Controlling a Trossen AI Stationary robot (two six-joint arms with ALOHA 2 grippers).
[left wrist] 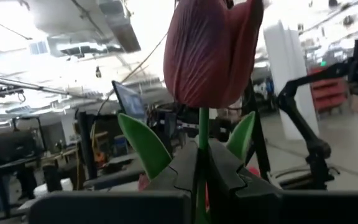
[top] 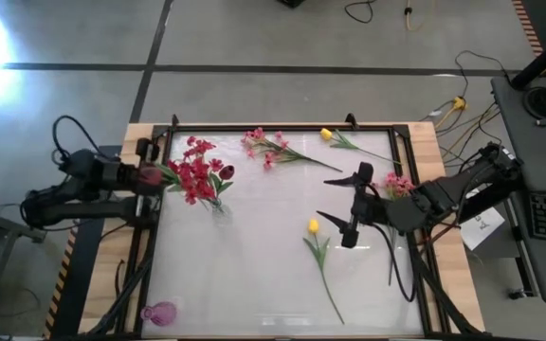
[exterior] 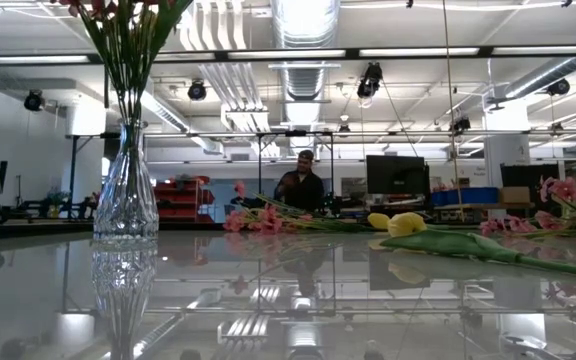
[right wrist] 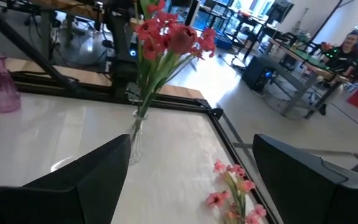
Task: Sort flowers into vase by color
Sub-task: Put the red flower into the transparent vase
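Observation:
A clear glass vase [top: 218, 203] stands left of the table's middle with a bunch of red blossoms [top: 195, 174] in it; it also shows in the low view [exterior: 126, 200]. My left gripper [top: 138, 175] is at the table's left edge beside that bunch, shut on a dark red bud [left wrist: 211, 53]. My right gripper [top: 354, 204] is open and empty, right of centre, facing the vase [right wrist: 135, 137]. A pink spray [top: 268, 148], two yellow tulips [top: 313, 225] [top: 327, 134] and more pink blossoms [top: 396, 185] lie flat on the table. My left gripper [left wrist: 201, 165] pinches the dark red bud's thin green stem [left wrist: 202, 127] just below the bud, between its two shut fingers. The stem runs along the fingers, and the bud and two green leaves [left wrist: 143, 143] stick out past the fingertips. The flower is lifted clear of the table.
A small pink vase [top: 159, 313] stands at the near left corner. A dark frame [top: 282, 126] rims the table. Bare tabletop lies between the clear vase and the near yellow tulip. A person [exterior: 300, 186] stands in the room beyond the far edge.

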